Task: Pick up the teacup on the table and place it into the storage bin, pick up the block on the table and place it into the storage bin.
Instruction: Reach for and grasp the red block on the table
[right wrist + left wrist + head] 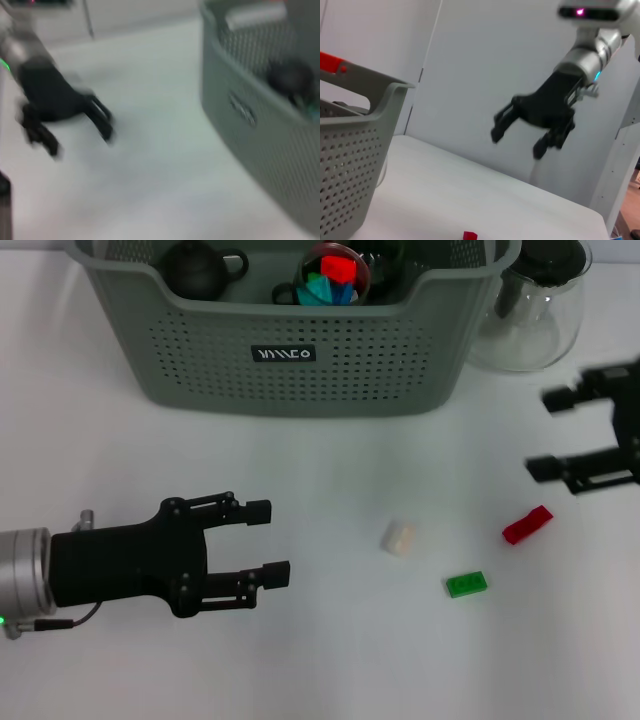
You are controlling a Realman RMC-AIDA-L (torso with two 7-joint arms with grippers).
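The grey-green storage bin [300, 370] stands at the back of the table; it also shows in the left wrist view [350, 170] and the right wrist view [260, 125]. Inside it sits a clear teacup [336, 275] with coloured pieces in it. On the table lie a white block [398, 538], a green block [466, 584] and a red block [527, 525]. My left gripper [272, 540] hovers open at the front left, well left of the white block. My right gripper [542, 434] hangs open above and behind the red block [469, 235], holding nothing.
A dark round teapot [195, 268] rests in the bin's left part. A clear glass pot with a black lid [535, 310] stands just right of the bin. The white tabletop [330, 660] stretches to the front.
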